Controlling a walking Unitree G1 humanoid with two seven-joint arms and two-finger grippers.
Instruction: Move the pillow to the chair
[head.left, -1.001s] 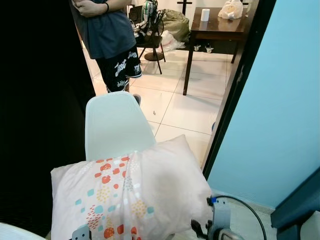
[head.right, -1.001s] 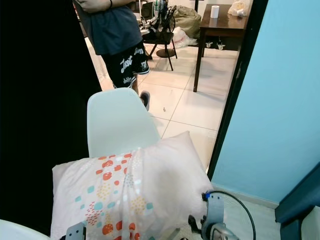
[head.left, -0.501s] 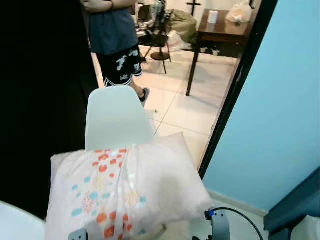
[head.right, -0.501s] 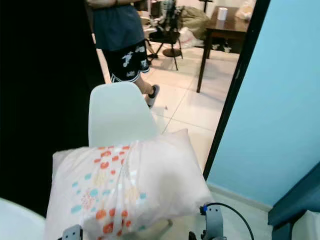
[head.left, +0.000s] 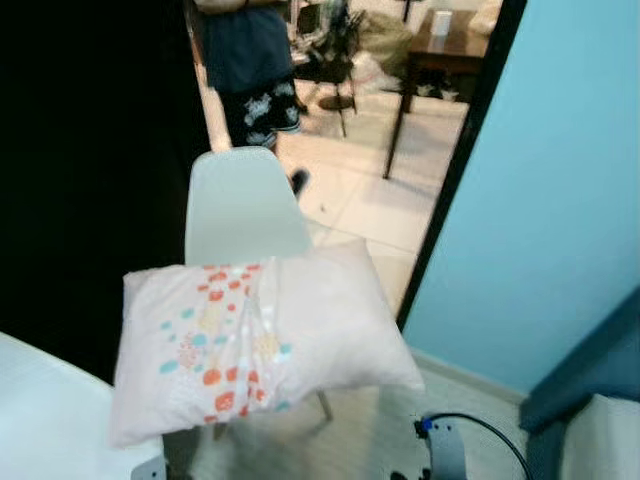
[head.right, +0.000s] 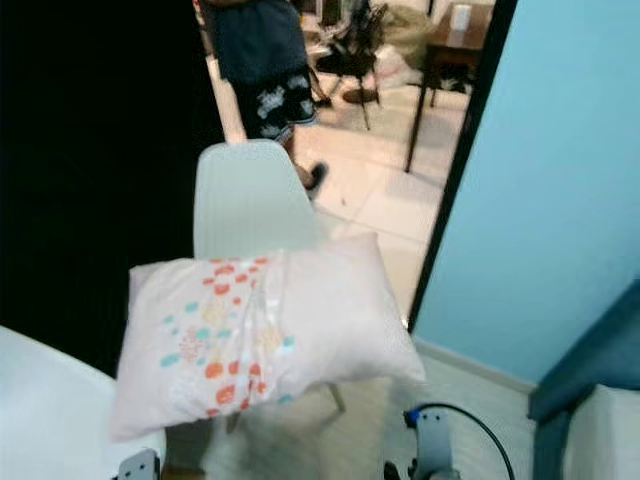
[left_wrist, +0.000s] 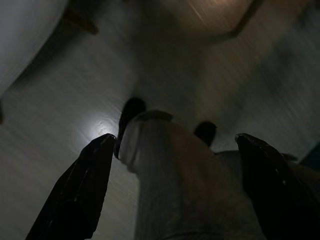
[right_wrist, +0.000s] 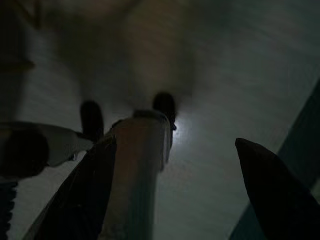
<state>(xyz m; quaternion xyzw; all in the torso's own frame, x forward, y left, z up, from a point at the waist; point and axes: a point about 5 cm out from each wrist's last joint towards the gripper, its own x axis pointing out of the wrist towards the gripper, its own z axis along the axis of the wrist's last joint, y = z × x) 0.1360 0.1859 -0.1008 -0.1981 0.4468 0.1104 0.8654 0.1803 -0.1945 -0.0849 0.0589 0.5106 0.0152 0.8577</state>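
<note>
A white pillow (head.left: 262, 335) with orange and teal dots on its left half lies flat across the seat of a white plastic chair (head.left: 243, 205) and overhangs it on both sides. Both arms hang low, apart from the pillow. In the left wrist view my left gripper (left_wrist: 172, 190) is open, with my own leg and the dim floor beyond the spread fingers (left_wrist: 75, 200). The right gripper (right_wrist: 172, 195) is likewise open over the floor. The right wrist housing (head.left: 440, 455) with its black cable shows at the bottom edge.
A person (head.left: 250, 50) in dark shorts stands beyond the chair on the tiled floor. A blue wall (head.left: 560, 180) with a dark door frame runs along the right. A brown table (head.left: 450, 45) stands at the back. A white surface (head.left: 50, 420) fills the near left corner.
The camera has pulled back and risen, so pillow and chair look smaller and farther. The pillow stays on the chair. The person stands about where they were.
</note>
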